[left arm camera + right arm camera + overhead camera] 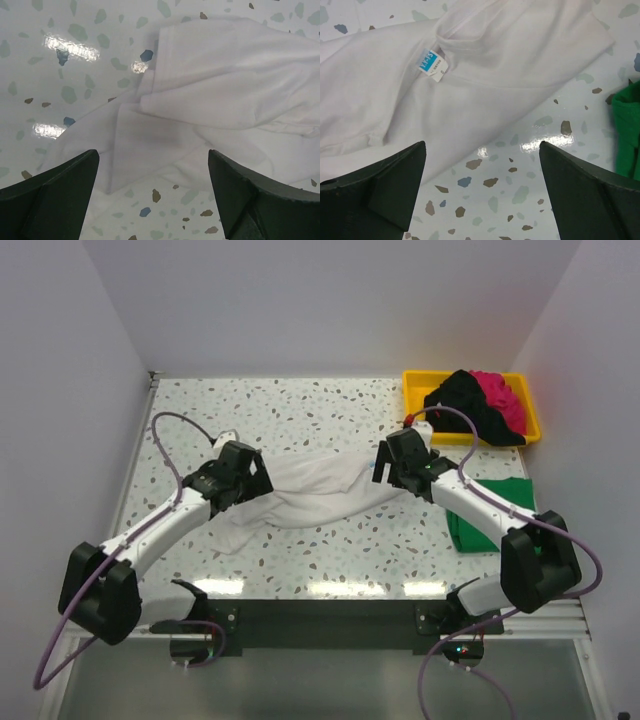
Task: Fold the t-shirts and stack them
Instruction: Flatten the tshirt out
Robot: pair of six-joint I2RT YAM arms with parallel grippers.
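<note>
A white t-shirt [310,492] lies rumpled across the middle of the table between both arms. My left gripper [250,475] hovers at its left end, jaws wide open, with white cloth [210,95] below and nothing held. My right gripper [385,468] hovers at its right end, open and empty; the shirt's collar with a blue label [430,62] shows below it. A folded green t-shirt [497,515] lies on the right, partly under the right arm, its edge [627,130] showing in the right wrist view. A black t-shirt [470,405] and a magenta-pink t-shirt [505,395] sit heaped in the tray.
A yellow plastic tray [415,385] stands at the back right corner. White walls close in the table at the back and both sides. The speckled tabletop [300,410] stretches behind the white shirt.
</note>
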